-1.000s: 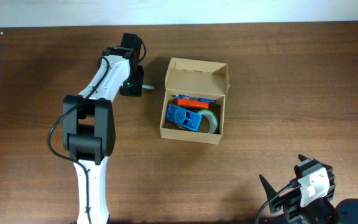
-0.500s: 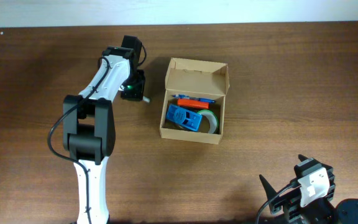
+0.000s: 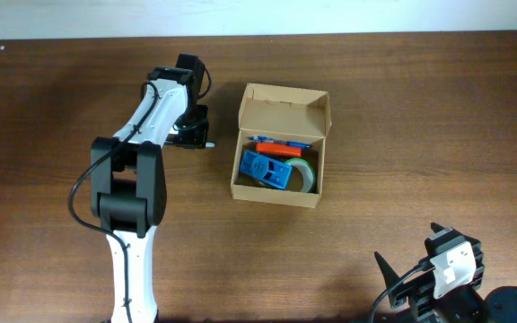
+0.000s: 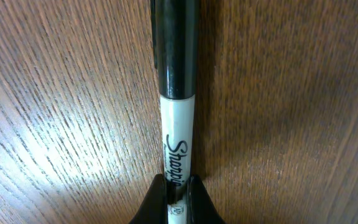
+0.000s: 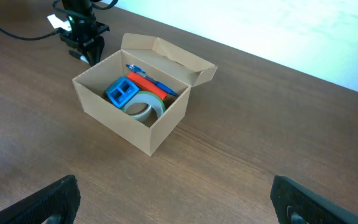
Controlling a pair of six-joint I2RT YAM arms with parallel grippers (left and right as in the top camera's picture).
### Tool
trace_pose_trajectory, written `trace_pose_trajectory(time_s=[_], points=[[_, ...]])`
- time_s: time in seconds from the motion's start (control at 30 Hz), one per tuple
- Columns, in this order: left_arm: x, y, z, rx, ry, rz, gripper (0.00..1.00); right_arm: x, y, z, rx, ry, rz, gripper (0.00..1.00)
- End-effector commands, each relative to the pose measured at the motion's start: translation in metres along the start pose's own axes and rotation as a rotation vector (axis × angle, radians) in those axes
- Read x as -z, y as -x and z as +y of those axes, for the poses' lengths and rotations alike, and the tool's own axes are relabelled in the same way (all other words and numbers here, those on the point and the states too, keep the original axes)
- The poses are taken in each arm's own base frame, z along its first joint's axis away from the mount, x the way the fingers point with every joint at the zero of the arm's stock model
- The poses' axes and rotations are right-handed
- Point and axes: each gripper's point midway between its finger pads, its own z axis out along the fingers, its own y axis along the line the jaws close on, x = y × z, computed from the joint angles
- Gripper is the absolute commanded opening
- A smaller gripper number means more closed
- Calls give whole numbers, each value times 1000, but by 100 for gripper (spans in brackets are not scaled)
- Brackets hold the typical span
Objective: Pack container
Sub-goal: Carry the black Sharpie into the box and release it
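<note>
The container (image 3: 275,196) is a tan cardboard box with its flap lid standing open, also seen in the right wrist view (image 5: 114,121). Inside lie a blue plastic piece (image 3: 266,170), a roll of tape (image 3: 303,175) and an orange item (image 3: 281,148). My left gripper (image 4: 178,200) is shut on the white barrel of a black-capped Sharpie marker (image 4: 178,93), which lies on the table just left of the box. From overhead the left gripper (image 3: 194,136) hides most of the marker. My right gripper (image 5: 176,214) stands open and empty at the table's near right (image 3: 411,269).
The dark wooden table (image 3: 402,108) surrounds the box on all sides. The left arm (image 3: 137,161) stretches from the near edge up to the box's left side. The box's lid (image 3: 285,106) leans toward the far edge.
The left gripper's jaws have closed onto the marker, and the gripper has shifted slightly toward the near side. The right arm and the box have not moved.
</note>
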Motion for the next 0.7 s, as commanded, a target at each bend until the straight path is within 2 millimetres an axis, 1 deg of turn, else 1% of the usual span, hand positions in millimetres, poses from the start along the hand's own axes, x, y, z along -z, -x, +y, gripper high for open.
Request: trace_pose_trajectory(time_s=[0.0,0.07,0.1,0.13,0.23,0.33,0.4,0.47,0.53,0.57,0.67], points=[[11,-2,-4,-8,-24,5,2,1,0,-2,-10,-15,-4,99],[30,-5,-7,-22,-65,-11,2,1,0,-2,-10,-15,-4,99],[52,-10,-7,-38,-106,-31,2,1,0,-2,-10,-15,-4,99],[66,-13,-7,-48,-129,-41,2,1,0,-2,-10,-15,-4,99],[105,-26,-1,-85,-197,-68,2,1,0,-2,-10,-15,-4,99],[139,-43,6,-128,-261,-83,2,1,0,-2,-10,-15,-4,99],[153,-56,10,-157,-294,-79,2,1,0,-2,-10,-15,-4,99],[163,-73,14,-187,-322,-64,2,1,0,-2,-10,-15,-4,99],[168,-94,18,-213,-343,-44,2,1,0,-2,-10,-15,-4,99],[170,-108,21,-226,-352,-32,2,1,0,-2,-10,-15,-4,99],[172,-141,30,-246,-362,-4,2,1,0,-2,-10,-15,-4,99]])
